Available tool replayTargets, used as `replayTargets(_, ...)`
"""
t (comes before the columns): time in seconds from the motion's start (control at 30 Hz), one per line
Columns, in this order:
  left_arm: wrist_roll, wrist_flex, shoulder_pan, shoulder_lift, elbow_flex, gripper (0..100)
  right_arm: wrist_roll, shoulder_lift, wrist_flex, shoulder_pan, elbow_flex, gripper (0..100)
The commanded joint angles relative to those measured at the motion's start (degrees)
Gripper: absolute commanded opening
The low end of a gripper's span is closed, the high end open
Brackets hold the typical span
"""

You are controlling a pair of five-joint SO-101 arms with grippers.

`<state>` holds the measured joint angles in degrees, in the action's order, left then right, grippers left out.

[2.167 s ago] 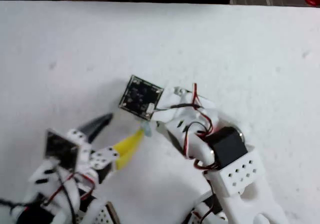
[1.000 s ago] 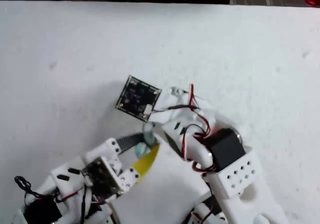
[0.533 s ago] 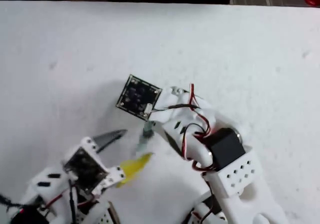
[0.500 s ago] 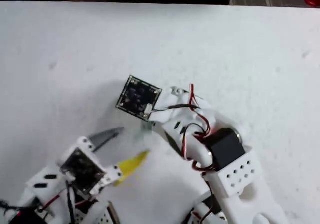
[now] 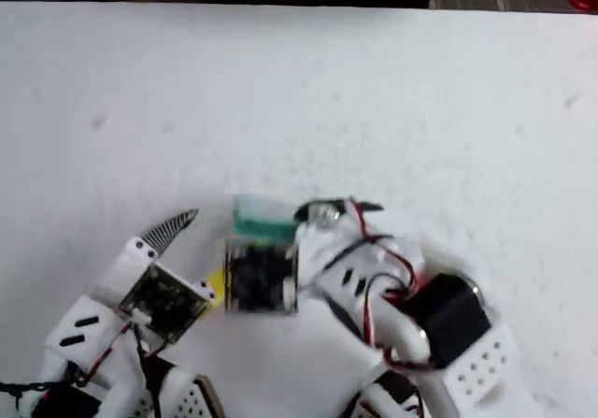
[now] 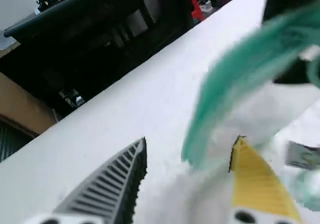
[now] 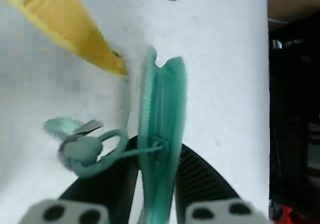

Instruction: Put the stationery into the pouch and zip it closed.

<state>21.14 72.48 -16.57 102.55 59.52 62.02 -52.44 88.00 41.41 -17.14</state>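
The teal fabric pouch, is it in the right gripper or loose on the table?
Held, not loose: the teal fabric pouch sits edge-on between the two black fingers of the right gripper.

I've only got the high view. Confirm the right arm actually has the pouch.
Observer: Right wrist view: the pouch is clamped between the right gripper's dark jaws.
Operator: Find the zipper pull.
Observer: The zipper pull hangs on a teal loop beside the pouch; nothing grips it.
Operator: Give me the left side.
Observer: Left wrist view: the left gripper is open, with the pouch's end just past its jaws.
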Motion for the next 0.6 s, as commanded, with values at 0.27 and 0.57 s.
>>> replayTargets(0.27, -4.0, -4.4, -15.0, -0.6, 0.0, 28, 8.4, -0.9, 5.9, 5.5, 8.7, 1.5)
replayTargets(0.57, -6.8, -6.3, -20.1, -0.6, 0.6, 26, 8.3, -0.8, 4.7, 6.0, 8.4, 1.5)
